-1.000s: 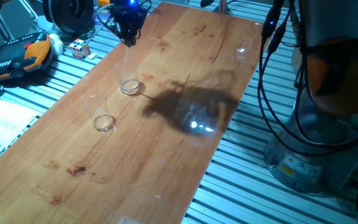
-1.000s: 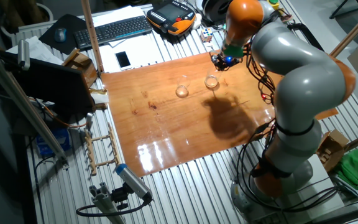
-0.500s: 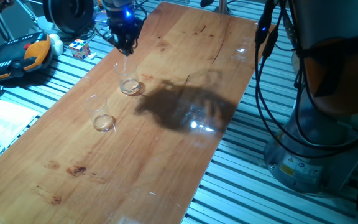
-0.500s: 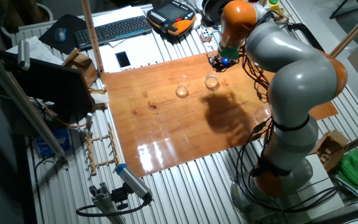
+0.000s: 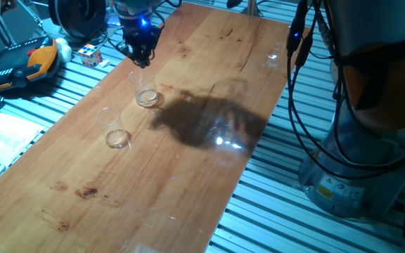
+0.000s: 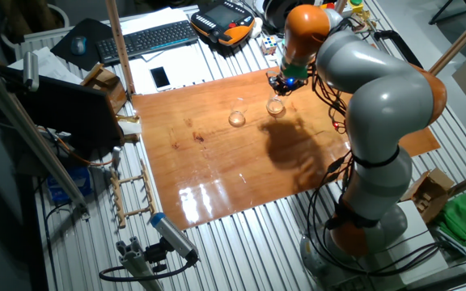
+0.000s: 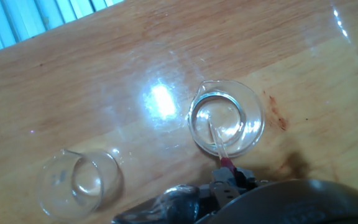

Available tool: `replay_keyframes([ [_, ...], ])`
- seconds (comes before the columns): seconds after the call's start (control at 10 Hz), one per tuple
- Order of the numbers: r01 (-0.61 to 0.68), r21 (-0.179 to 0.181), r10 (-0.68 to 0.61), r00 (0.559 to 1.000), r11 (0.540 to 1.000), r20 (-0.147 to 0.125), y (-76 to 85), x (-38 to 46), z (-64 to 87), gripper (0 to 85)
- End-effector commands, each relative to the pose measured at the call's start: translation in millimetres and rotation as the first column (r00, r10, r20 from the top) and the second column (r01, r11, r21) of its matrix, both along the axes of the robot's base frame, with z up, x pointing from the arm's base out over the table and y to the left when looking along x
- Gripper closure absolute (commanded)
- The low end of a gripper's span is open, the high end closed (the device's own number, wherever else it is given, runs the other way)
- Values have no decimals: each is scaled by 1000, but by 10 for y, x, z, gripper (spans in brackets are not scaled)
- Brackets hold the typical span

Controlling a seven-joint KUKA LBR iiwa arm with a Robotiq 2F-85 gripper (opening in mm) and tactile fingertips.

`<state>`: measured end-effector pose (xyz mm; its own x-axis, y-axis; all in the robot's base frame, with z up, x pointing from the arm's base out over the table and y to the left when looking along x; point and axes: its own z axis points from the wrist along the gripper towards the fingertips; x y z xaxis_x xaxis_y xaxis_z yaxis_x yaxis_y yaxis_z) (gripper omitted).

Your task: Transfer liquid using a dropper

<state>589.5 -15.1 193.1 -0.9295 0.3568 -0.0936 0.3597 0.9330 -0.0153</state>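
1. While the grey and orange arm fills the right half of the other fixed view, it reaches to the upper centre so that its hand hangs over the far end of the wooden table
2. At the upper left of one fixed view the gripper sits just above the farther cup; the jaws point down and grasp the dropper by its red end, which in the hand view sits low and centre
3. Two clear cups stand apart on the table: in the hand view the farther cup is right of centre and the nearer cup at lower left, spaced so the dropper can pass between them
4. Reaching up the frame into the farther cup, the thin clear stem has its tip near the rim, still above the liquid; I judge this is for drawing or releasing
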Motion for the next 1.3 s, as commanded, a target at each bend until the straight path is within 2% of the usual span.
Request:
replay_keyframes([
  [0.0,0,2,0,1000,1000,0,-9,11,-38,840],
  [0.4,-3,14,3,1000,1000,-5,-33,44,-167,840],
  [1.2,-10,23,9,1000,1000,10,-61,91,-392,840],
])
